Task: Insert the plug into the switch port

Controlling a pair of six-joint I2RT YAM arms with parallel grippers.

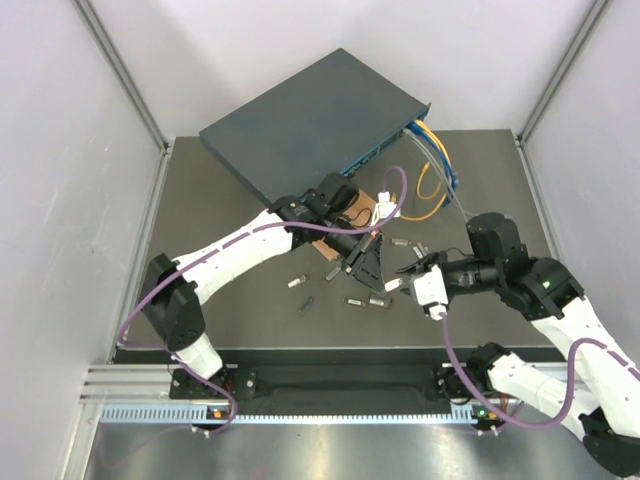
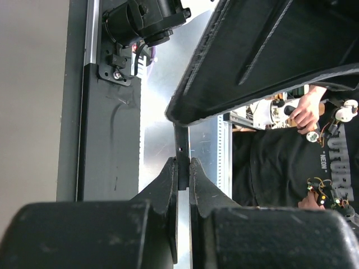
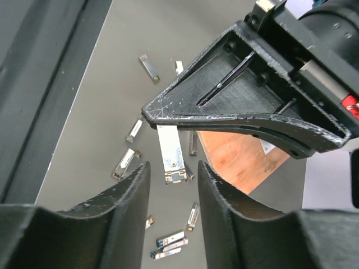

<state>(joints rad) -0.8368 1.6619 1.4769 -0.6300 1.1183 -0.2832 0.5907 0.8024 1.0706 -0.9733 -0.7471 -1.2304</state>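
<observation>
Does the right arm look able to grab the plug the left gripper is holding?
Probably yes: the right gripper is open, a finger either side of the plug, whose free end sticks out of the left gripper; nothing else lies between.

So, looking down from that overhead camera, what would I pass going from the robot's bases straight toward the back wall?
Metal rail that carries the arm bases → loose plugs scattered on the dark mat → brown wooden square → switch at the far edge.
</observation>
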